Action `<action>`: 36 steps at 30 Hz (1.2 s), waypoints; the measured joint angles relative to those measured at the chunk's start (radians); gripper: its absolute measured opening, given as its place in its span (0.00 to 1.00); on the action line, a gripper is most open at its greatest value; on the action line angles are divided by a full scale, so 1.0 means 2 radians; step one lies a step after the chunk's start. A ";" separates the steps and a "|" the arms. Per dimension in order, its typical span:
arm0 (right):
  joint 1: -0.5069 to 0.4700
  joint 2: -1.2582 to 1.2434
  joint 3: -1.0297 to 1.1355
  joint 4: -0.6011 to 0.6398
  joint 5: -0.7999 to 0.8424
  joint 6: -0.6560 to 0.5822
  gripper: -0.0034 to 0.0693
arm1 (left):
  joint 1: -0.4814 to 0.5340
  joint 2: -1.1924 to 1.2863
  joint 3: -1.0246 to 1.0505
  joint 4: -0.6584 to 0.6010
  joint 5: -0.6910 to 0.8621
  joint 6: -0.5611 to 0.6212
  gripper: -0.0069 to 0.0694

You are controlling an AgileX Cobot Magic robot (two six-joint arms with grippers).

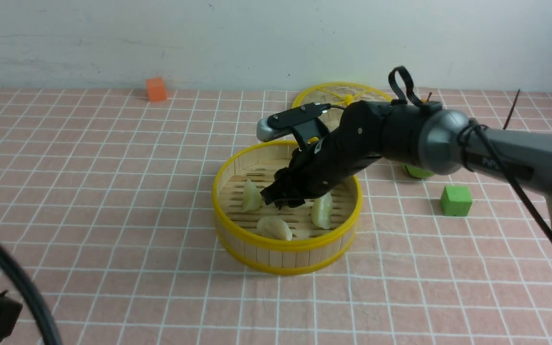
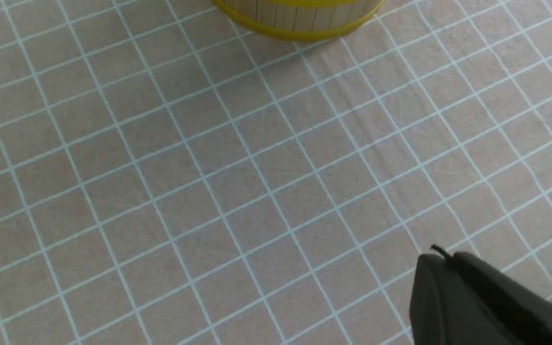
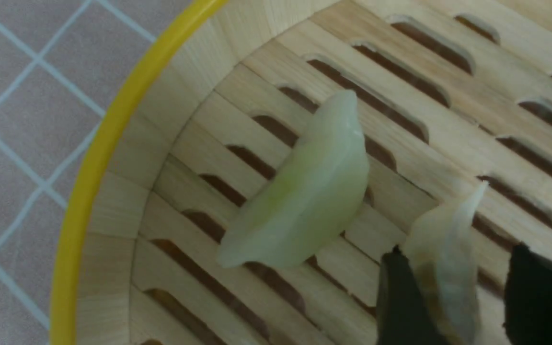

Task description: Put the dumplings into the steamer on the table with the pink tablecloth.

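While the right arm (image 1: 515, 148) reaches across the far side of the bench (image 1: 113, 191), its end effector (image 1: 283, 199) is down inside the bamboo steamer (image 1: 285, 258), pointing at the slatted floor. Its fingertips stand apart, with a crescent dumpling (image 3: 448, 273) between them; a gap shows on one side, so it is not clamped. Near that one, a second crescent dumpling (image 3: 304, 191) lies on the slats, beside the curved bamboo wall.

From the front, three dumplings can be made out in the steamer: one (image 1: 251, 196) towards the left, one (image 1: 274, 228) near the front wall and one (image 1: 322, 211) on the right. The one between the fingertips is hidden from there.

The left end effector (image 2: 441, 254) is over the near part of the pink tablecloth (image 2: 209, 201), its fingers together and holding nothing. Only a dark corner of it enters the front view, by a black cable (image 1: 22, 282).

Behind the steamer is the woven disc lid (image 1: 324, 91) with yellow spokes, partly covered by the right arm. A green cube (image 1: 456, 200) sits right of the steamer, another green object (image 1: 418, 171) shows partly below the arm, and an orange block (image 1: 156, 89) stands at the far edge.
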 joint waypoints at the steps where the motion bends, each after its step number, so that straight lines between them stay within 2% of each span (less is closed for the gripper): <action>1: 0.000 -0.003 0.000 0.000 0.003 0.000 0.55 | 0.000 -0.017 0.021 0.000 -0.013 0.000 0.10; 3: 0.000 -0.016 0.000 -0.001 0.026 0.000 0.63 | 0.000 -0.057 0.068 0.000 -0.048 0.000 0.10; 5: 0.000 -0.033 0.000 -0.004 0.046 0.000 0.65 | 0.000 -0.096 0.103 0.000 -0.085 -0.003 0.11; 7: 0.000 -0.069 0.000 -0.012 0.075 0.000 0.63 | 0.000 -0.145 0.154 0.000 -0.135 -0.012 0.11; 10: 0.000 -0.112 0.000 -0.014 0.101 0.000 0.55 | 0.000 -0.187 0.193 0.000 -0.183 -0.026 0.11; 12: 0.000 -0.169 0.002 -0.016 0.127 0.000 0.38 | 0.000 -0.230 0.233 0.000 -0.238 -0.044 0.11; 13: 0.000 -0.174 0.003 -0.016 0.128 0.000 0.37 | 0.000 -0.235 0.236 0.000 -0.242 -0.046 0.11; 16: 0.000 -0.264 0.045 -0.017 0.140 0.000 0.09 | 0.000 -0.261 0.268 0.000 -0.286 -0.051 0.11; 18: 0.000 -0.319 0.091 -0.017 0.131 0.000 0.03 | 0.000 -0.263 0.279 0.000 -0.294 -0.052 0.12; 27: 0.000 -0.562 0.328 -0.009 0.028 -0.004 0.02 | 0.000 -0.264 0.295 0.000 -0.292 -0.053 0.13; 36: 0.000 -0.731 0.457 0.002 -0.027 -0.004 0.03 | 0.000 -0.264 0.295 0.000 -0.278 -0.053 0.14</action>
